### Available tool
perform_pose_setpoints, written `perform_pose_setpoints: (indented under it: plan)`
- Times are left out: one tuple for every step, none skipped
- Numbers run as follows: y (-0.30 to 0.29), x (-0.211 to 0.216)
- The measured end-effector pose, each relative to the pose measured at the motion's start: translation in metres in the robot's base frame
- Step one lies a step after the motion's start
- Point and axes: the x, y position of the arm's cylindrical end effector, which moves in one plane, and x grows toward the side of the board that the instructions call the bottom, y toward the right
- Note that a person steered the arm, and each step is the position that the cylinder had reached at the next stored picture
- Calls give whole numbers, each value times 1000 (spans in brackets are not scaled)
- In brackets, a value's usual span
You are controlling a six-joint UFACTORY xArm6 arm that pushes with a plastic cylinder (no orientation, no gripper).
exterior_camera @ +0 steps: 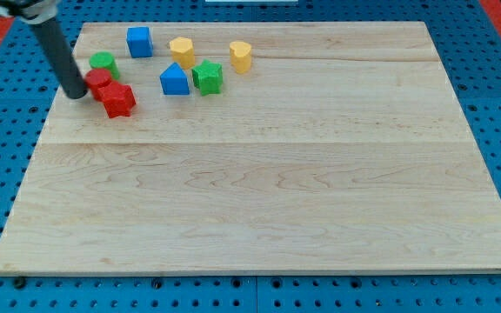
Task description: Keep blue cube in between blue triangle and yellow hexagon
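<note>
The blue cube sits near the view's top left of the wooden board. The yellow hexagon lies just to its right. The blue triangle lies below the hexagon, right of and below the cube. My tip rests at the board's left, touching the left side of a red block, well left of and below the blue cube.
A second red block sits against the first one. A green block lies just above them. A green star-like block sits right of the blue triangle. A yellow heart-like block lies further right.
</note>
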Motion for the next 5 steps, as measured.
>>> perform_pose_setpoints:
  plan:
    - [-30, -26]
    - [-67, -39]
    - [22, -46]
    - [69, -46]
    - [-47, -71]
